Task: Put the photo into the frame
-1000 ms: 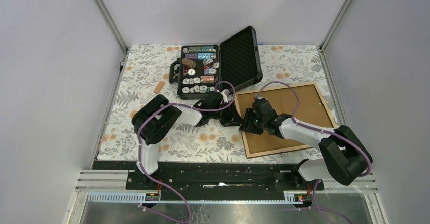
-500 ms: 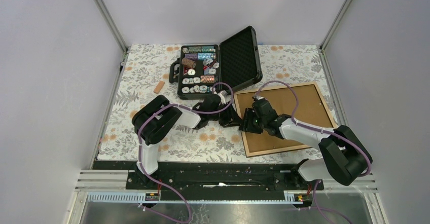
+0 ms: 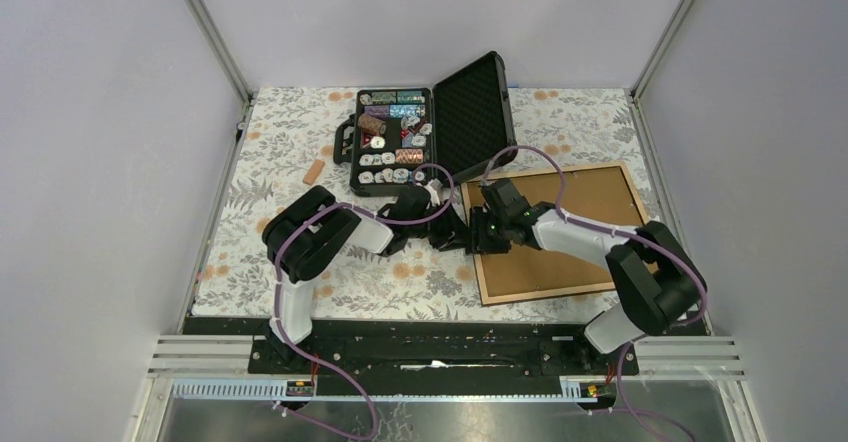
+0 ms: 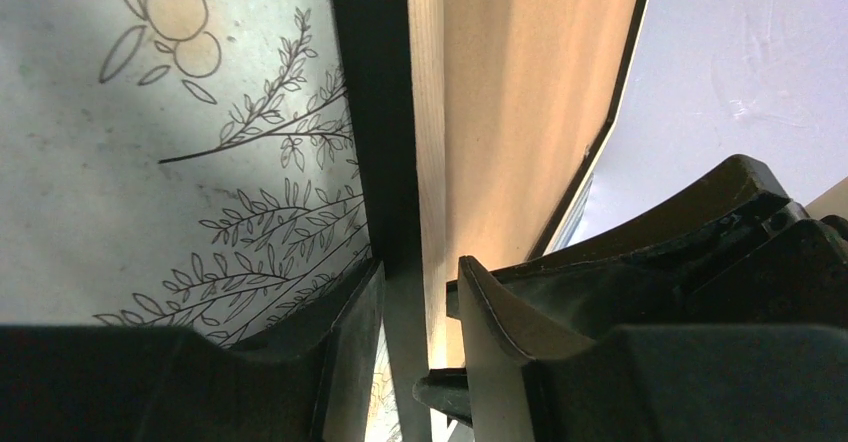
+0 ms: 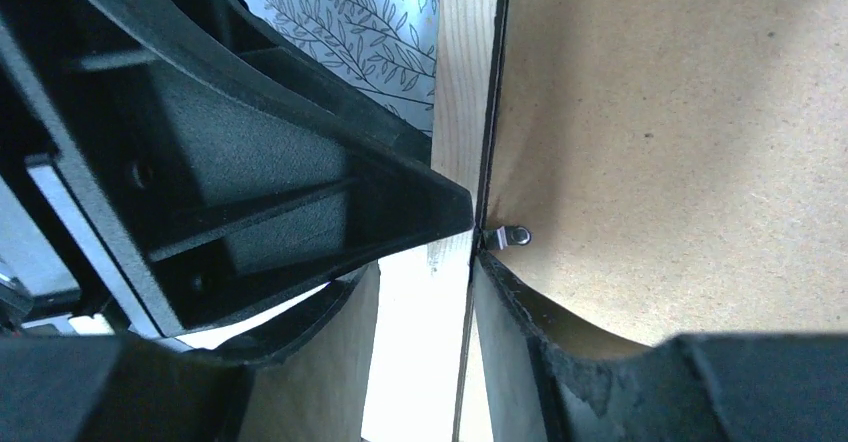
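Well left of the frame, a small tan stub lies alone on the desk. Just behind the frame's far left corner stands an open black case of poker chips, its lid raised on the frame's side.

On the frame's left rail, the left pincer straddles the wood, one finger outside the black edge and one over the brown backing. Its jaws stand narrow, but I cannot tell whether they actually bite. Just beside it on the same rail, the right pincer is partly closed with the rail filling its gap, so it appears to grip the frame next to a small metal tab. The frame lies back-up with the backing still seated. The photo shows in no view.

The pincers sit almost against each other, so a slightly misjudged move could knock them together. Opposed pulls could twist the thin rail. A lift or swing of the frame could catch the case lid. Prying at the seated backing could bend the tab.

The desk wears a pale cloth printed with leaves and orange blossoms, likely slippery under the frame. Plain pale walls and aluminium posts close it in.
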You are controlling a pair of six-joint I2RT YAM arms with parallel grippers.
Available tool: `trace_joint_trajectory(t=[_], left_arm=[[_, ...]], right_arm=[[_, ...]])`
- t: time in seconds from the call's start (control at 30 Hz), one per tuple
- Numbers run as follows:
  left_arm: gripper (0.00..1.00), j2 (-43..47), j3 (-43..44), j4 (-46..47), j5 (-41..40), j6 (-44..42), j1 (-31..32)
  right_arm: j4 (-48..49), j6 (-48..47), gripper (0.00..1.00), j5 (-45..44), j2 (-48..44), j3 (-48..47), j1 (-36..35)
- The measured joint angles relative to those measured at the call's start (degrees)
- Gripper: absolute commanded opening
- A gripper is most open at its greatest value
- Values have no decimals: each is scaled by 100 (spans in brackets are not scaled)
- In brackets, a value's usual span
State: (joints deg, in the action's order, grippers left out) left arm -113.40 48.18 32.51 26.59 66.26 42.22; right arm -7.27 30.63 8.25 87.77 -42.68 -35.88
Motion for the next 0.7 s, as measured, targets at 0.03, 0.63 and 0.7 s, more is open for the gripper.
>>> trace_joint_trajectory(t=[0.03,0.63,0.7], left_arm=[[40,-17,-11,39,20,52,-13],[53,651,284,-1692,-315,-962,173],[55,831,328,-2052,-415,-1139,168]], right_arm=[[-181,-63,47,-2,83,-144,-2],[-2092,-575,80,-1032,-1526,-1502,-87],[-2122,-573,83,-1128,-1878,-1467,-87]])
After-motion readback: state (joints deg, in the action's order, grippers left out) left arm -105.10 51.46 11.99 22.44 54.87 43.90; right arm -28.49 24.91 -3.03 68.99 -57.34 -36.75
